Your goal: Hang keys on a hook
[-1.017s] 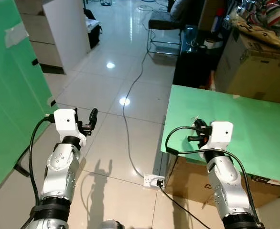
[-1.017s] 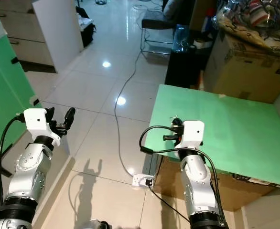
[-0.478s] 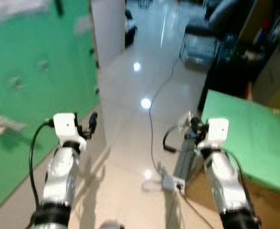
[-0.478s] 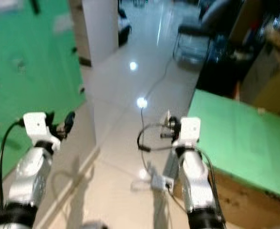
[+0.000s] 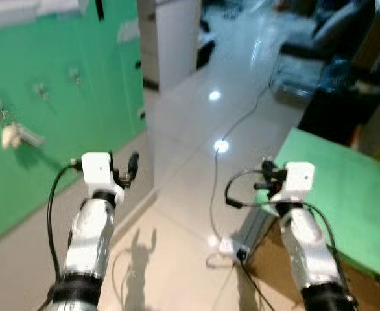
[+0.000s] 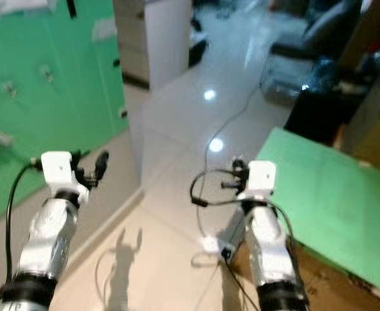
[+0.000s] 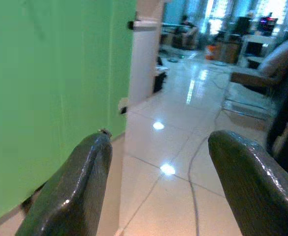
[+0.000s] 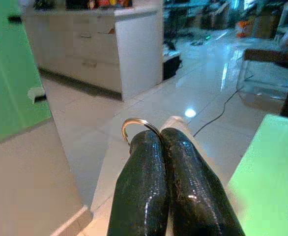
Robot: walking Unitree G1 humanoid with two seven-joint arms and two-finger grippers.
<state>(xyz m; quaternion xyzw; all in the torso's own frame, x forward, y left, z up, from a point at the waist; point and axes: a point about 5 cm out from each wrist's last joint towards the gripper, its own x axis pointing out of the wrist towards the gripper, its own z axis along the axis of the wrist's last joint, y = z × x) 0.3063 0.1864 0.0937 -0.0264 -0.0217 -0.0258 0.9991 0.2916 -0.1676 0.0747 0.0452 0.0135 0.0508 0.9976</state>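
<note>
Two grippers: right gripper point(image 8: 162, 147) pinches key ring point(image 8: 134, 125); left gripper point(image 7: 156, 162) gapes wide.

A green table point(image 5: 365, 194) stands at the right; a cable point(image 5: 232, 133) crosses the glossy tiled floor point(image 5: 190, 162) toward the chair at the back.

Wall point(image 5: 41, 116) with hooks point(image 5: 41, 91) left, table point(image 5: 345, 188) right

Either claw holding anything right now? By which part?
Right claw is shut on the keys; their ring sticks out past the fingertips, so the hold is just below the ring. Left claw is open, holding nothing.
</note>
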